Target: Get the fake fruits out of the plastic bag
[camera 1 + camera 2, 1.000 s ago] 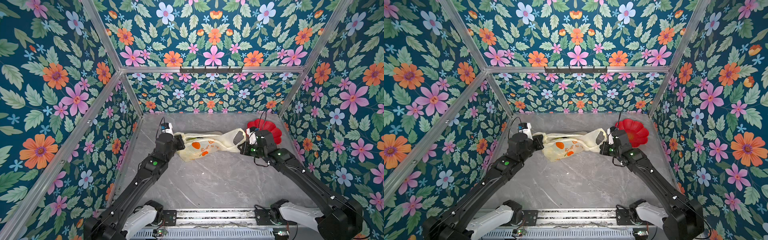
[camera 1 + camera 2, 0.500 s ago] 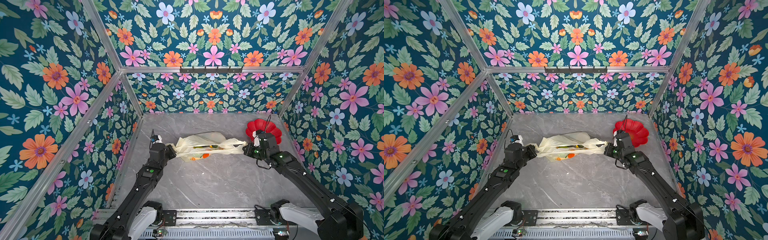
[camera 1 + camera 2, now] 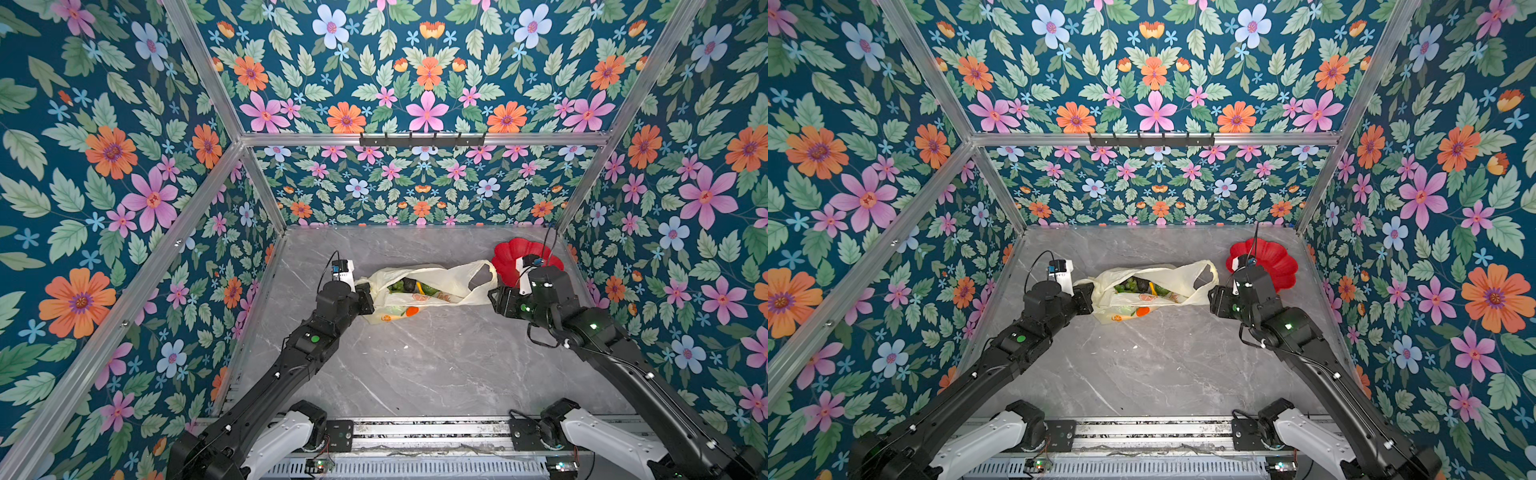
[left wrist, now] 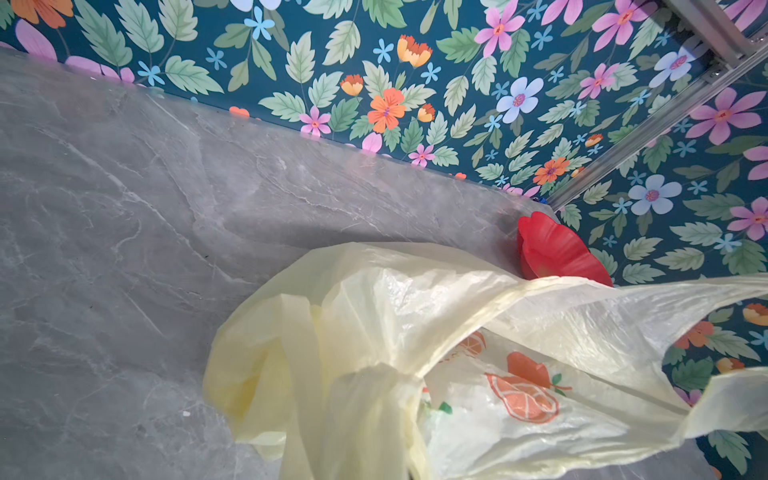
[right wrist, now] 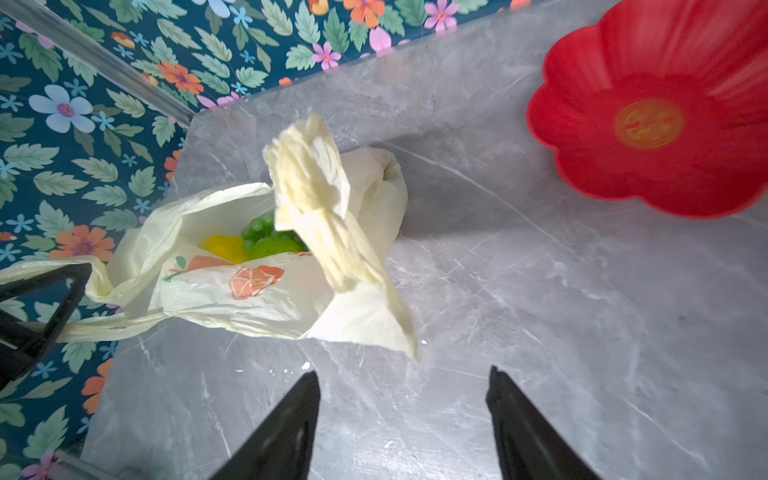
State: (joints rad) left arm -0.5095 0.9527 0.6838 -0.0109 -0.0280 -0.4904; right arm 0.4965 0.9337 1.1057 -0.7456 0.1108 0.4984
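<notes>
Lying just beside the red plate (image 3: 509,255), the plastic bag (image 3: 449,278) sags thin, light and slippery. The left gripper (image 3: 368,296) pinches the handle farthest from the plate, while the right gripper (image 5: 402,371) gapes empty. The fake fruits (image 5: 266,239) inside look hard, glossy and best pinched singly.

counter (image 3: 415,365): grey, like marble;
in the middle, near the back: plastic bag (image 3: 453,275);
back right corner: red plate (image 3: 505,257)

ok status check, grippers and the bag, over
Left gripper shut on the plastic bag by one handle. Right gripper open, holding nothing. Fake fruits inside the bag, mouth gaping. Loose handle partly screens the mouth in the right wrist view.
</notes>
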